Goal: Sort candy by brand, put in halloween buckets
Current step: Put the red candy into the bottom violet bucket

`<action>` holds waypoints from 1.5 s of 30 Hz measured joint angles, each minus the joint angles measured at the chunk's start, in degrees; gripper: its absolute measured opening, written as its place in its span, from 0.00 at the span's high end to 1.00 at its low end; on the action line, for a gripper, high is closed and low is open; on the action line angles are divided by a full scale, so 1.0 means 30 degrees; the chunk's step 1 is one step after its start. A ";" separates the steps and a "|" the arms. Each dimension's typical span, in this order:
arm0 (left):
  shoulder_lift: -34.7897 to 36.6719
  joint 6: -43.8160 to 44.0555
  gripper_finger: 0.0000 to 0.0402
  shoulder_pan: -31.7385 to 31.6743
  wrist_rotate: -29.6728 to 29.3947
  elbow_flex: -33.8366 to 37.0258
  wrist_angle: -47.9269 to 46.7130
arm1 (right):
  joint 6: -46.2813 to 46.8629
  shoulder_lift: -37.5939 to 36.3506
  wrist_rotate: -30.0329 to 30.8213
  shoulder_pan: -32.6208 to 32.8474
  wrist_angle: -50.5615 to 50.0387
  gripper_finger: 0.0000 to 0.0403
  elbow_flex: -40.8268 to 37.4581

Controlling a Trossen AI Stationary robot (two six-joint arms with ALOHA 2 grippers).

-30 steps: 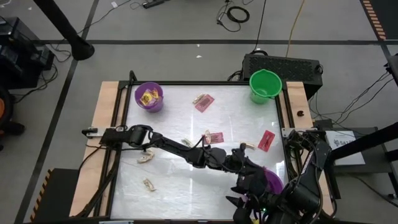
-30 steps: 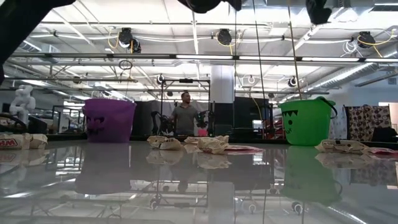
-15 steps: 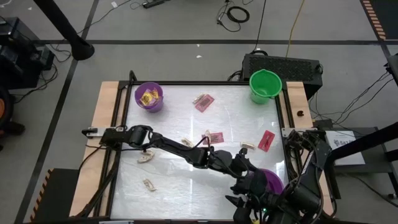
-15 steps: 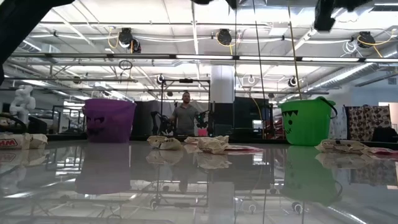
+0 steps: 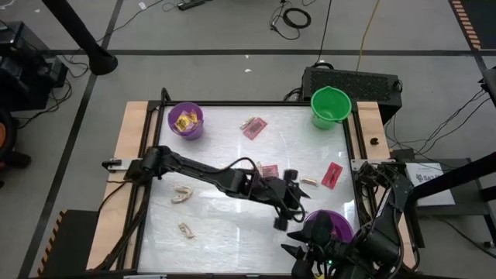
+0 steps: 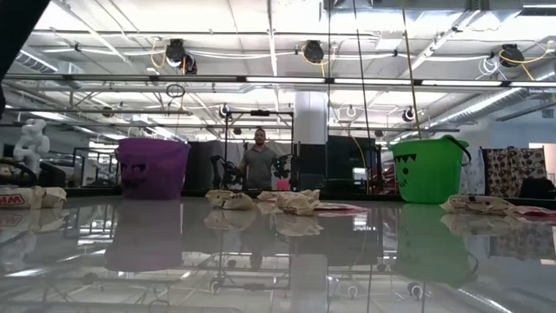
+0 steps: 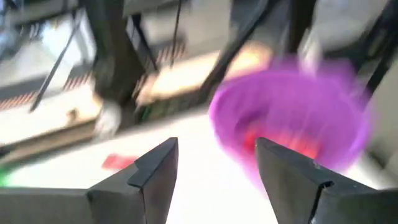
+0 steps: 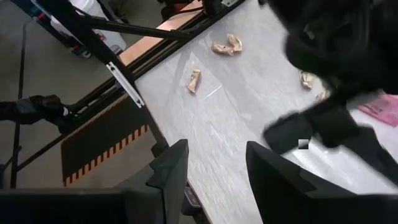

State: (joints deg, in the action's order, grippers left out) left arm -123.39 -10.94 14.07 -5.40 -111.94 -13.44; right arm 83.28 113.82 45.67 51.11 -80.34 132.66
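A purple bucket [image 5: 186, 120] with yellow candy stands at the far left, a green bucket [image 5: 331, 105] at the far right, and a second purple bucket [image 5: 329, 227] at the near right. The left wrist view shows red packets [image 7: 283, 142] inside that near bucket [image 7: 292, 115]. Red packets [image 5: 254, 127] [image 5: 332, 175] and tan pieces [image 5: 182, 194] [image 5: 185, 229] lie flat on the table. My left gripper [image 5: 285, 203] [image 7: 214, 149] hangs open and empty just left of the near purple bucket. My right gripper [image 8: 214, 152] waits open at the table's near right corner.
Another red packet [image 5: 269, 170] and a tan piece [image 5: 308, 181] lie just beyond my left gripper. A wooden frame [image 5: 132, 155] borders the white tabletop. In the low view a person [image 6: 259, 161] stands far behind the table.
My left gripper has drawn back from above the near purple bucket toward the table's left and a little toward its far edge. The bucket's opening, covered by the gripper before, now shows.
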 joint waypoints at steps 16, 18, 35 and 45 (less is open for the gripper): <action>0.0584 0.0905 0.45 -0.5350 0.0726 0.2543 -1.0714 | -0.2207 0.0000 0.0374 -0.0153 -0.0500 0.61 0.0000; 0.0581 0.1472 0.45 -0.5605 0.1013 0.3052 -1.0059 | -0.2212 0.0000 0.0421 -0.0153 -0.0608 0.61 0.0000; -0.0135 0.2047 0.45 -0.5500 0.1709 0.5297 -0.6568 | -0.1993 0.0000 0.0918 -0.0153 -0.0055 0.61 0.0000; -0.1507 0.2047 0.45 -0.5596 0.1287 0.5282 -0.5321 | -0.1504 0.0008 0.0816 -0.0285 0.0626 0.61 0.0000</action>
State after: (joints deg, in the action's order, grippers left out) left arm -127.91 -4.80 -2.72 -1.54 -96.09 -29.41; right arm 78.77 113.84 48.12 50.26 -78.46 132.66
